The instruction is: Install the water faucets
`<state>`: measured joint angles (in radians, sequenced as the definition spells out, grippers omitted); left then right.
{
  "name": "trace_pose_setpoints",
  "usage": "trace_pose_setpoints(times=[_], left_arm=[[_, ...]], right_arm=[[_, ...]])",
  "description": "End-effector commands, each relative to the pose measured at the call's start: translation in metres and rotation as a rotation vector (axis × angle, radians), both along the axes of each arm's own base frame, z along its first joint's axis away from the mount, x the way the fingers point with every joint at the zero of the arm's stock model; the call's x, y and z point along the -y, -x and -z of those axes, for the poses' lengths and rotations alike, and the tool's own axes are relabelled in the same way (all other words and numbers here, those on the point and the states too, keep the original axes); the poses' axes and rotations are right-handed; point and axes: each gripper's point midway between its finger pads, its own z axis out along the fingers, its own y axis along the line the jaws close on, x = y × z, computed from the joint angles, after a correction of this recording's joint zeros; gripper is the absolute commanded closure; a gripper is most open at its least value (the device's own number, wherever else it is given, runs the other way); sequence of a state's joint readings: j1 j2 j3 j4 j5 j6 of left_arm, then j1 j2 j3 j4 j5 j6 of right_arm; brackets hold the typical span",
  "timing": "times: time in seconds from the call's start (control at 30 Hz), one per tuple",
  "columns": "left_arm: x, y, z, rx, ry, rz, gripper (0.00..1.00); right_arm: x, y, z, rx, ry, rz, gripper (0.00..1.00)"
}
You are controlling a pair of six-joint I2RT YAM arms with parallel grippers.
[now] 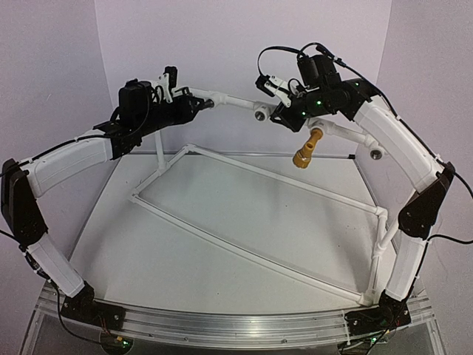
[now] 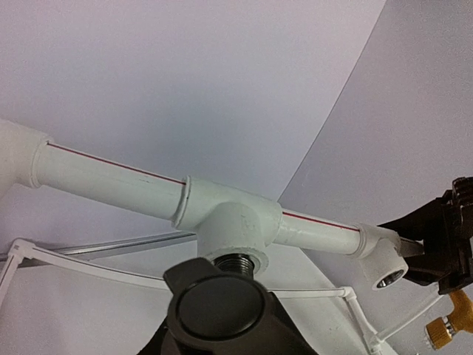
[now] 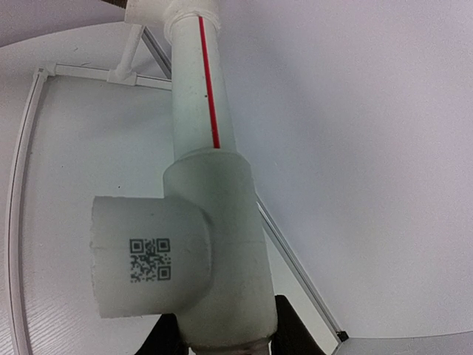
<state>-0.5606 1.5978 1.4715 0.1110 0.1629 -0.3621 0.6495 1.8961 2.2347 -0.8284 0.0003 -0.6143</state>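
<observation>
Black faucet (image 2: 222, 310): matte black, round end facing the left wrist camera, short lever tab at upper left; nose set against the metal opening of a white tee socket (image 2: 238, 231), a ring of thread showing between the two.
Left hand (image 1: 201, 103): clenched on the black faucet at the left end of the raised pipe; fingers mostly hidden beneath the faucet in the wrist view.
Brass faucet (image 1: 306, 149): brass-yellow, ribbed, hanging tilted from the raised pipe, wide end lowest and toward the left; above the table, not touching it; just below the right hand.
Right hand (image 3: 225, 334): grasping a white tee fitting (image 3: 214, 244), one dark finger on each side of its lower end.
QR code (image 3: 150, 259): black, printed on the side branch of the grasped fitting.
Open socket (image 1: 260, 112): white, round metal opening unfilled, just beside the right hand, between the two hands.
Far socket (image 1: 376, 154): white, round metal opening, at the right end of the raised pipe, beside the right forearm.
Raised pipe (image 2: 111, 181): white with a thin red line along its length, joining the fittings.
Floor frame (image 1: 259, 174): thin white tubing, flat on the table, with tall uprights at the middle of its short sides.
Table (image 1: 222, 229): white, matte.
Backdrop (image 1: 222, 44): plain white walls behind and at both sides.
</observation>
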Motion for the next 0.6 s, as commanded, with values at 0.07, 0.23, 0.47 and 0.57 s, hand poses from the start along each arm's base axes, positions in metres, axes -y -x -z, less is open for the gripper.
trace_pose_setpoints(times=[0.07, 0.23, 0.47, 0.57], left_arm=[[-0.037, -0.013, -0.052, -0.027, 0.332, -0.11, 1.0], [-0.051, -0.029, -0.023, -0.397, 0.579, -0.122, 1.0], [-0.05, -0.029, -0.039, -0.599, 0.828, -0.111, 1.0], [-0.042, -0.028, -0.034, -0.677, 0.904, -0.099, 1.0]], right_arm=[[-0.013, -0.016, 0.042, -0.148, -0.118, 0.114, 1.0], [-0.013, -0.017, 0.039, -0.14, -0.125, 0.116, 1.0], [-0.014, -0.017, 0.039, -0.137, -0.128, 0.11, 1.0], [-0.016, -0.017, 0.039, -0.141, -0.132, 0.106, 1.0]])
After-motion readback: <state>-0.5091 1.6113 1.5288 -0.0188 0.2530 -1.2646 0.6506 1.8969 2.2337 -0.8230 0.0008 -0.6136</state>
